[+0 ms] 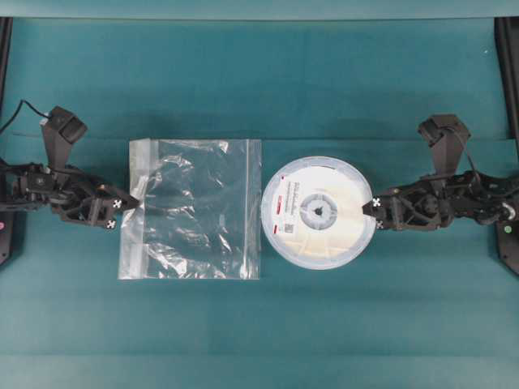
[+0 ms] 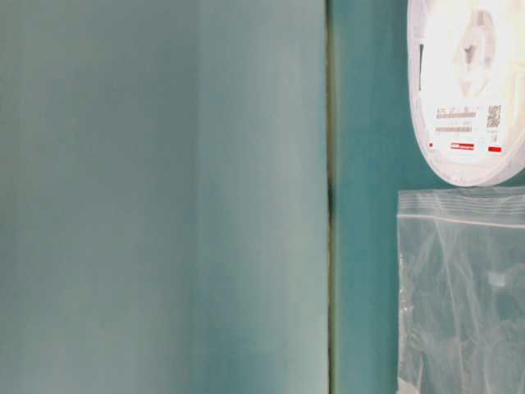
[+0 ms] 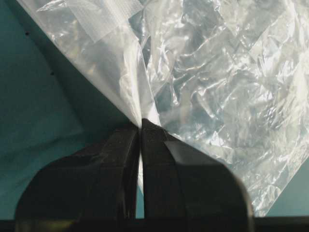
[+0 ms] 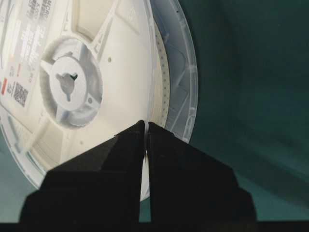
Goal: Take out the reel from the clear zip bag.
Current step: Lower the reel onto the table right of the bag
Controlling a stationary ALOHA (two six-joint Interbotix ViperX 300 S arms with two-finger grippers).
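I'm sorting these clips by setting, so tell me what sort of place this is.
Most likely a lab bench set up for robot handling trials. A plain teal mat covers the work surface, two black arms face each other across it, and only the clear zip bag and the reel lie between them.

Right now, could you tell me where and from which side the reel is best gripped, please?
By one thin flange at the rim, from the side facing away from the clear zip bag, probably. The reel is a flat disc lying beside the bag, too wide to span, but its flange edge fits between jaws. The right tool is already shut on that edge there, while the left tool pinches the bag's edge.
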